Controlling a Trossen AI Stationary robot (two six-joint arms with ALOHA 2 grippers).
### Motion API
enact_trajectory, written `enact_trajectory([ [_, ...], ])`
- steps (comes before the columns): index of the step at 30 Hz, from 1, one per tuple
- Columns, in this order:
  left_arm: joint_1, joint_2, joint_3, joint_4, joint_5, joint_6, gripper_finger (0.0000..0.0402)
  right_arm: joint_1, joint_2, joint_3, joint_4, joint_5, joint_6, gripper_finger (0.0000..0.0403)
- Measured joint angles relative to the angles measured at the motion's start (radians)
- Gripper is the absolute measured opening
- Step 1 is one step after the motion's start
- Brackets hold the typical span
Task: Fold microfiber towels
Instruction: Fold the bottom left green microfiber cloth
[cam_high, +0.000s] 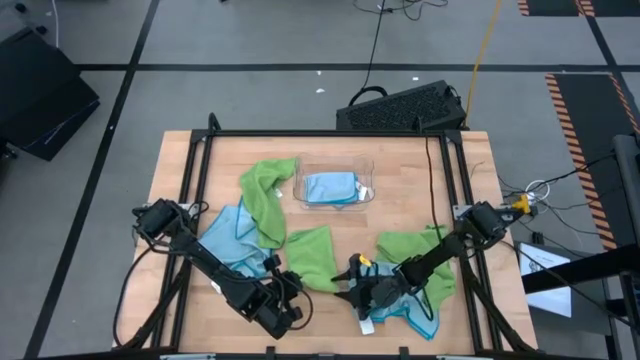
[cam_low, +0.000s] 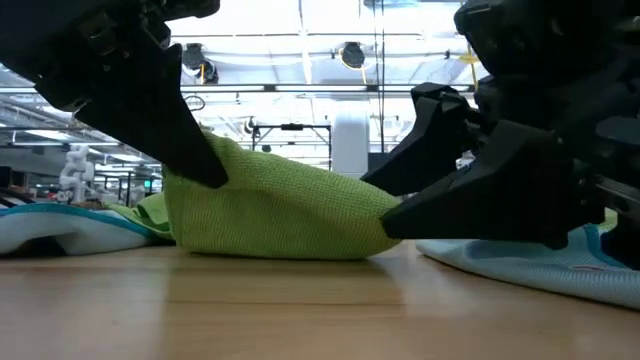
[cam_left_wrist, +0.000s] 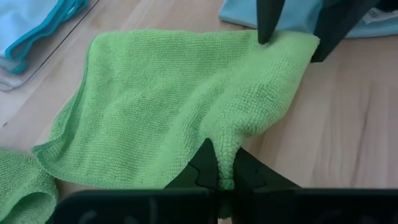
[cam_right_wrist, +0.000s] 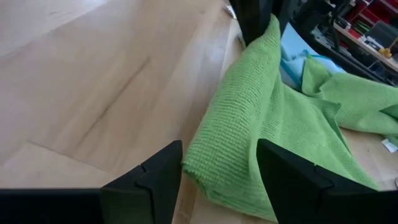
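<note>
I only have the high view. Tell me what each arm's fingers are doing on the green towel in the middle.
Observer: The left gripper is shut, pinching an edge of the middle green towel between its fingers; the left wrist view shows the cloth bunched there.
Operator: Now the right side.
Observer: The right gripper is open, its fingers straddling the towel's opposite edge, not clamped.
Operator: Report whether the cloth is off the table.
Observer: In the low view it arches up between both grippers, with its lower edge resting on the wooden table.
</note>
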Motion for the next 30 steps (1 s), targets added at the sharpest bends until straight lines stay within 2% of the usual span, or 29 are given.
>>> enact_trajectory([
  [6, 0.000, 0.000, 0.000, 0.003, -0.002, -0.015, 0.0008, -0.006, 0.021, 0.001, 0.020, 0.005, -0.006, 0.0200],
  [9, 0.000, 0.000, 0.000, 0.011, -0.007, -0.018, 0.0008, -0.014, 0.030, 0.002, 0.033, 0.029, -0.007, 0.0188],
  [12, -0.001, 0.000, 0.001, 0.021, -0.008, -0.020, 0.0008, -0.016, 0.030, 0.002, 0.032, 0.050, -0.017, 0.0149],
  [16, -0.011, 0.000, 0.001, 0.026, -0.011, -0.029, 0.0009, -0.016, 0.030, 0.002, 0.023, 0.042, -0.023, 0.0067],
  [18, -0.019, 0.000, 0.001, 0.027, -0.009, -0.037, 0.0009, -0.013, 0.024, 0.002, 0.012, 0.019, -0.017, 0.0026],
  [20, -0.026, 0.000, 0.001, 0.038, 0.007, -0.042, 0.0008, -0.002, 0.008, 0.002, -0.012, -0.002, -0.009, 0.0010],
  [26, -0.059, 0.000, 0.001, 0.203, 0.111, 0.025, 0.0011, 0.009, -0.107, 0.000, -0.128, -0.156, 0.112, 0.0021],
  [30, -0.084, 0.000, 0.002, 0.301, 0.127, 0.106, 0.0015, 0.006, -0.204, 0.000, -0.201, -0.281, 0.165, 0.0011],
])
